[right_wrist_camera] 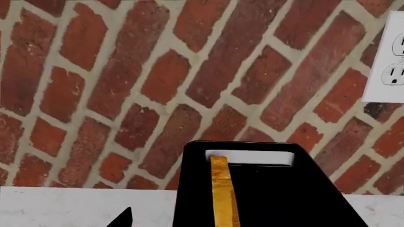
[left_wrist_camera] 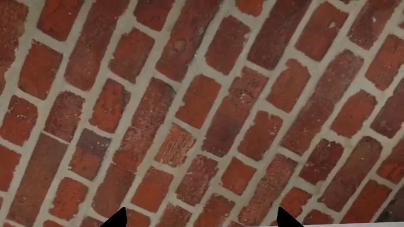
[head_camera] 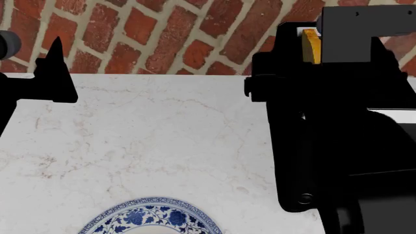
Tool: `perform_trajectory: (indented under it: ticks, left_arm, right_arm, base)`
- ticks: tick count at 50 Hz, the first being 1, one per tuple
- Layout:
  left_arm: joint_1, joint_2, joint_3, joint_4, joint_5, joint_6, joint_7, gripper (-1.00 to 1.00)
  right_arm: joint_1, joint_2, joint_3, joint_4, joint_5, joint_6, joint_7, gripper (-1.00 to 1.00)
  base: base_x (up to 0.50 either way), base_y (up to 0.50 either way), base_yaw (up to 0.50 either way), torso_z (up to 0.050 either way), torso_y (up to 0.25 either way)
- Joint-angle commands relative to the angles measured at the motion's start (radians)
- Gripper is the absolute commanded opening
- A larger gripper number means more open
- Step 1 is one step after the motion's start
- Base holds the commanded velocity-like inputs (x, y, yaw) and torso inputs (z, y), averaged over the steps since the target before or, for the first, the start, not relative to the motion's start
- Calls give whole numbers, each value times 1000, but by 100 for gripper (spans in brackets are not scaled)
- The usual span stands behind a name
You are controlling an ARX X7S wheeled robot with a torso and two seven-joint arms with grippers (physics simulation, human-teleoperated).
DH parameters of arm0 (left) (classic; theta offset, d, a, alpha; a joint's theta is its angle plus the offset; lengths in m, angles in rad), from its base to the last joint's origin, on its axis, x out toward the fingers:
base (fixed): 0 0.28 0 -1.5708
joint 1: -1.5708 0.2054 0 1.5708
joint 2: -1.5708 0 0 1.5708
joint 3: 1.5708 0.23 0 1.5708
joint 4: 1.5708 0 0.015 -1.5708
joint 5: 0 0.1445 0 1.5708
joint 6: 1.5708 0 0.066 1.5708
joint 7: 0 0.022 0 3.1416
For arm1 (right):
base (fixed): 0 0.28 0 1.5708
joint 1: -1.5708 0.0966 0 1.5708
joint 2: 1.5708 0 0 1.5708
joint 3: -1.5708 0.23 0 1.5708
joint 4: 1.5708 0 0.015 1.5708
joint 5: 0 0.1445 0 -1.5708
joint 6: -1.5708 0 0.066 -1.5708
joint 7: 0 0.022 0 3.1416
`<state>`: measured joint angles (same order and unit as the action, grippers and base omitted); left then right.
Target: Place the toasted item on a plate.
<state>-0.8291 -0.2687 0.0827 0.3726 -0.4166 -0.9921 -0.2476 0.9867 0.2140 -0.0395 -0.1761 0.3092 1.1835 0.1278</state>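
The toast (right_wrist_camera: 220,194) stands on edge in the slot of a black toaster (right_wrist_camera: 277,198) against the brick wall. In the head view only its yellow edge (head_camera: 311,46) shows, behind my right arm. My right gripper (right_wrist_camera: 202,221) is open and hovers just over the toaster. One fingertip (right_wrist_camera: 123,218) shows left of the toaster; the other is lost against its black body. The blue-rimmed white plate (head_camera: 153,214) lies at the counter's near edge, cut off by the frame. My left gripper (left_wrist_camera: 200,220) is open and empty, facing the wall; it also shows in the head view (head_camera: 53,63) at the far left.
White marble counter (head_camera: 162,136) runs from the plate to the brick wall (head_camera: 162,39). A white wall outlet (right_wrist_camera: 388,61) sits right of the toaster. My right arm (head_camera: 325,146) hides the counter's right side.
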Motion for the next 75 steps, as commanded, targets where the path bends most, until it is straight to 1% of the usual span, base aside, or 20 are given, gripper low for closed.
perform_trajectory:
  ticks: [1, 7, 20, 23, 26, 32, 36, 50, 51, 66, 75]
  left_arm:
    - [4, -3, -4, 18, -13, -6, -2, 100]
    - [3, -4, -8, 36, -20, -13, -7, 100]
    - [7, -1, -4, 31, -25, -8, -12, 100]
    - [4, -2, 1, 28, -24, -9, -13, 100]
    - [1, -2, 2, 31, -25, -12, -16, 100]
    - [3, -4, 4, 21, -25, -4, -15, 100]
    - [4, -5, 4, 22, -27, -5, -17, 100]
    - [6, -9, 3, 23, -33, -4, -22, 100]
    - [5, -9, 3, 23, -33, -3, -22, 100]
    - [-4, -7, 9, 20, -37, -5, -30, 100]
    - [-3, -10, 9, 26, -42, -8, -34, 100]
  right_arm:
    - [124, 3, -21, 215, -10, 32, -9, 100]
    - [161, 14, -43, 299, -22, 7, -21, 100]
    - [148, 15, -80, 422, -35, -73, -46, 100]
    - [171, 11, -83, 496, -43, -104, -49, 100]
    - [198, 4, -78, 553, -37, -85, -53, 100]
    - [228, 4, -95, 606, -39, -72, -64, 100]
    - [253, 3, -97, 638, -25, -32, -82, 100]
    - [247, 12, -115, 710, -30, -70, -99, 100]
    - [247, 12, -116, 712, -30, -71, -99, -100]
    - [234, 24, -94, 608, -7, -26, -84, -100]
    - [270, 32, -69, 513, 9, 33, -61, -100]
  base:
    - [0, 0, 0, 0, 0]
    - [0, 0, 0, 0, 0]
    - [0, 0, 0, 0, 0]
    - [4, 0, 0, 0, 0]
    - [0, 0, 0, 0, 0]
    - [2, 0, 0, 0, 0]
    - [3, 0, 1, 0, 0]
    - [2, 0, 1, 0, 0]
    - [12, 0, 0, 0, 0]
    - [1, -1, -1, 0, 0]
    - [-17, -2, -10, 0, 5]
